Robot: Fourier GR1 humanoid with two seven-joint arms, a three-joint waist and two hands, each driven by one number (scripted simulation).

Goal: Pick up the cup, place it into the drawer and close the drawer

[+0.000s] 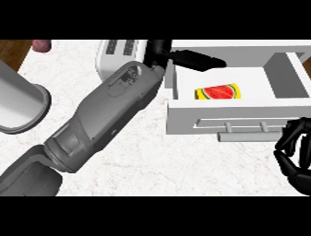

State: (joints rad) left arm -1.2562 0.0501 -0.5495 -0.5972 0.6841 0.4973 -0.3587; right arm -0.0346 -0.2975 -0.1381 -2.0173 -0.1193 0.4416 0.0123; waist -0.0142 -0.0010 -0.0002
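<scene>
The white drawer (185, 110) stands pulled out at the right of the marble counter. Inside it lies the cup (218, 92), yellow with a watermelon picture, on its side near the drawer's middle. My left forearm crosses the view from the lower left. My left hand (187, 58) hovers over the drawer's back left corner with fingers straight, open and apart from the cup. My right hand (302, 150) shows at the lower right edge with fingers relaxed and bent, holding nothing. It sits just right of the drawer's grey handle (249, 136).
A tall white cylinder (8, 99) stands at the left edge. A white toaster (119, 53) sits at the back, left of the drawer, partly behind my left arm. A small reddish object (42, 44) lies at the back left corner.
</scene>
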